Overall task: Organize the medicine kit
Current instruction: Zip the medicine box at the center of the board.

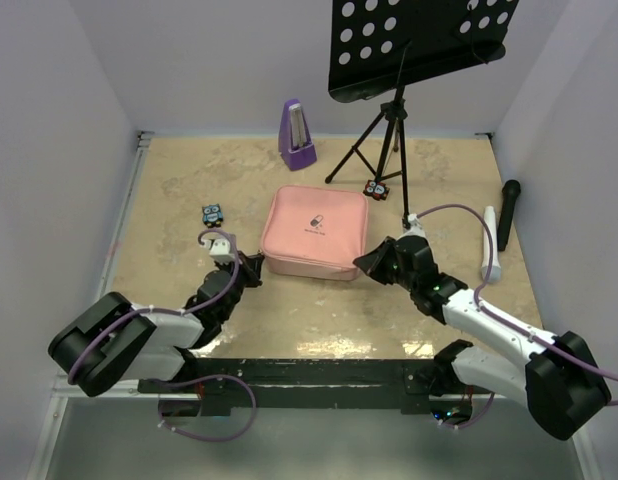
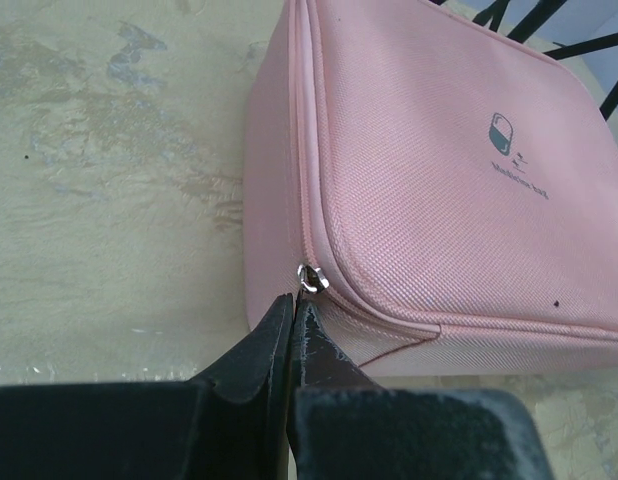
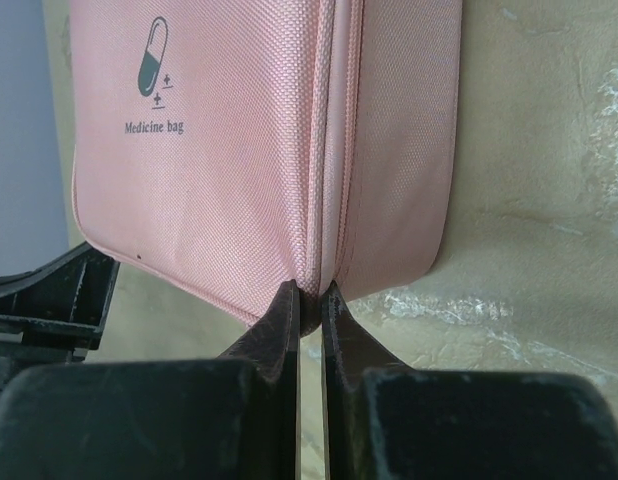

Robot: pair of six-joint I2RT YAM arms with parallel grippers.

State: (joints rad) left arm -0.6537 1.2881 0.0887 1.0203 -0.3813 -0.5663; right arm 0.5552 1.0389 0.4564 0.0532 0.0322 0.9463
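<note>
Mottled beige table (image 1: 169,190) is carrying everything. Nearest, the left gripper (image 2: 294,305) is sitting clenched, tips just under the silver zip ring (image 2: 311,277) at the near left corner of the medicine kit (image 1: 314,230). Whether it is pinching a tab I cannot tell. The right gripper (image 3: 309,295) is pressing nearly closed tips against the zip seam at the near right corner, pinching the kit's edge there. The kit is lying flat mid-table, looking soft and light, so the zip pull is probably offering the best hold. Its lid is showing "Medicine bag" (image 3: 157,127) under a pill logo (image 3: 152,58).

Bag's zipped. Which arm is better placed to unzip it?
Left, probably: the left gripper, shut, sits at the zipper ring of the medicine bag; the right gripper meets bare corner seam.
</note>
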